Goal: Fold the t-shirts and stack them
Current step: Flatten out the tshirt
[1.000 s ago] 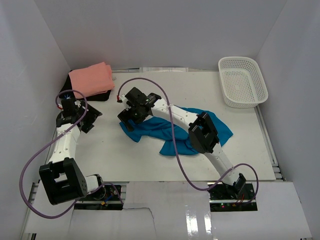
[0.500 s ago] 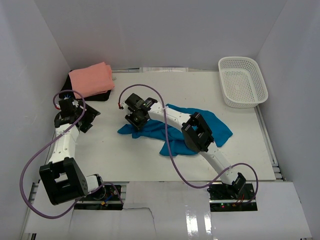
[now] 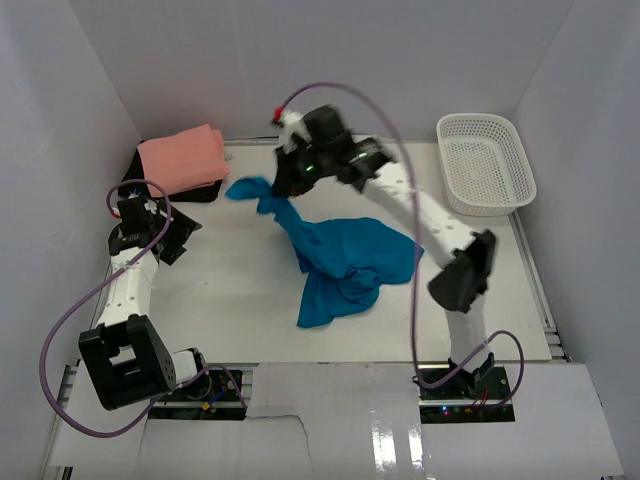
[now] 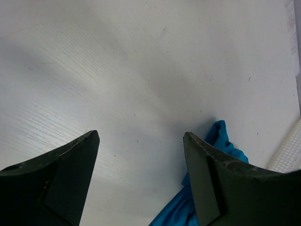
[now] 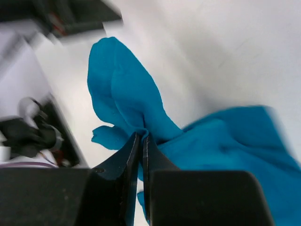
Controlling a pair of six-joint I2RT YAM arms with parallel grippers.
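Note:
The teal-blue t-shirt [image 3: 345, 262] is bunched and partly lifted off the table. Its upper end hangs from my right gripper [image 3: 274, 192], which is raised toward the back of the table. In the right wrist view the right gripper [image 5: 142, 135] is shut on a fold of the teal-blue t-shirt [image 5: 134, 96]. The salmon-pink t-shirt [image 3: 183, 158] lies folded at the back left corner. My left gripper [image 3: 170, 236] hovers low at the left; in its wrist view the left gripper [image 4: 141, 135] is open over bare table, with an edge of the teal-blue t-shirt [image 4: 221, 141] to its right.
A white mesh basket [image 3: 486, 164] stands at the back right corner. A black pad [image 3: 205, 190] lies under the salmon-pink t-shirt. White walls close in the table on the left, back and right.
My right gripper closed on the teal-blue t-shirt's left end and swung it up and toward the back, dragging the cloth along. The left arm stayed still.

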